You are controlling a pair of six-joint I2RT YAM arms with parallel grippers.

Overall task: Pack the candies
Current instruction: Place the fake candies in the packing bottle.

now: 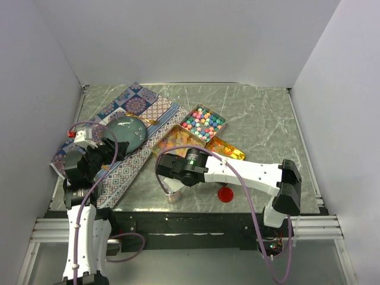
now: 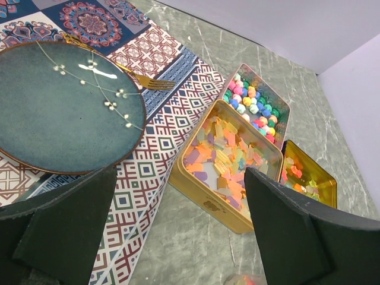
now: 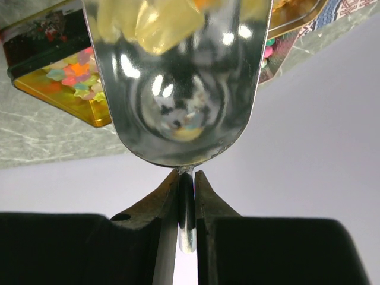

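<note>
Three open gold tins hold candies: pastel beads (image 1: 203,123) (image 2: 255,101), translucent yellow-pink pieces (image 1: 177,141) (image 2: 228,160), and orange-red-yellow ones (image 1: 225,148) (image 2: 306,175). My right gripper (image 1: 168,176) (image 3: 187,196) is shut on the thin handle of a shiny metal scoop (image 3: 178,89), which carries a few translucent yellow candies (image 3: 148,24). It hovers over a small clear jar (image 1: 173,195) (image 2: 246,279) at the front of the table. My left gripper (image 1: 98,155) (image 2: 178,237) is open and empty above the patterned placemat, near the plate.
A teal plate (image 1: 126,130) (image 2: 65,107) and a gold fork (image 2: 148,82) lie on the patterned placemat (image 1: 148,110) at the left. A red round disc (image 1: 225,194) lies right of the jar. White walls enclose the marble-look table (image 1: 261,124).
</note>
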